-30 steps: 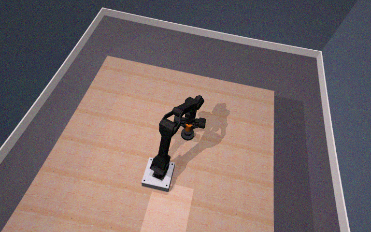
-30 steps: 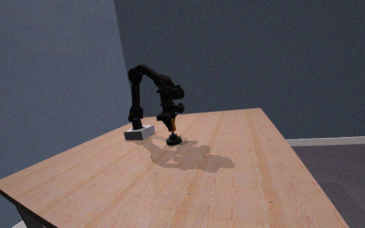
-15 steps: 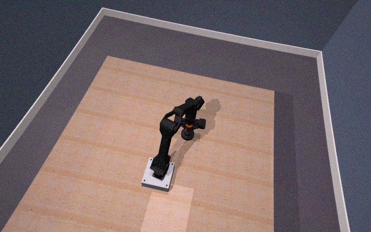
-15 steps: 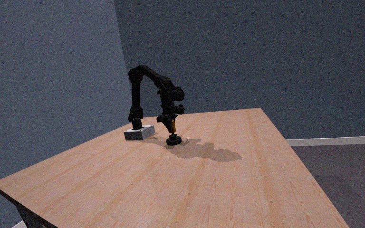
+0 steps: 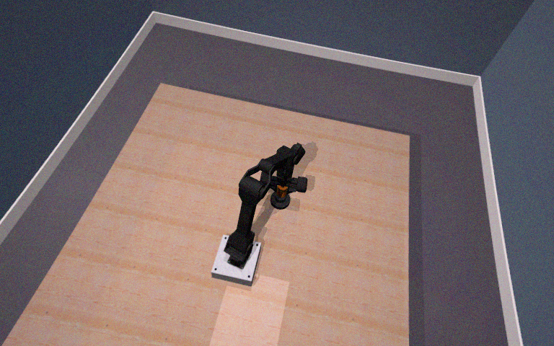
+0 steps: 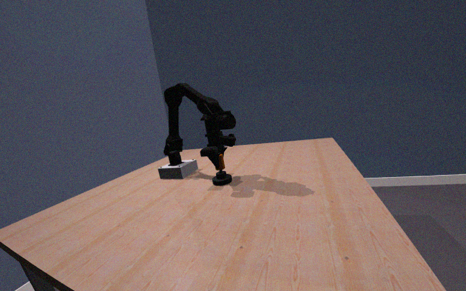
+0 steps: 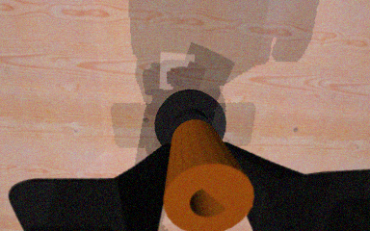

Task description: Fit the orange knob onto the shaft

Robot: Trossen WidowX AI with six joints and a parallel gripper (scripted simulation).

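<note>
Here I am at the fitting step, and it's close now! My end effector [image 5: 281,188] [image 6: 220,161] [image 7: 196,147] is clamped firmly on the orange knob [image 5: 282,191] [image 6: 221,162] [image 7: 202,154], one finger on either side of it. The knob stands roughly upright, right over the round pedestal [image 5: 280,205] [image 6: 221,180] [image 7: 166,115], its lower end near the top of the dark shaft [image 6: 221,171]. A short dark stretch shows beneath the knob in the exterior view, so it is not seated, and I cannot tell whether knob and shaft touch. In the wrist view the knob's hole opens up towards me, its flat edge on the upper right, around two o'clock. The shaft's own flat stays hidden, so that match is anyone's guess!

Next, I judge, comes a gentle press straight down, then a slow twist under light pressure until the flats agree and the knob drops. After that, down I push to the pedestal, and only then do I let go. Lean too hard on a mismatch and the knob could tilt or slip in my grip.

The count, then: one knob, one shaft, one pedestal, one end effector with two fingers, one arm [image 5: 246,216] [image 6: 173,120] on one pale base plate [image 5: 218,272] [image 6: 166,173], at seven o'clock from the pedestal from above, all on one counter [image 5: 347,244] [image 6: 261,233] [image 7: 313,96].
</note>
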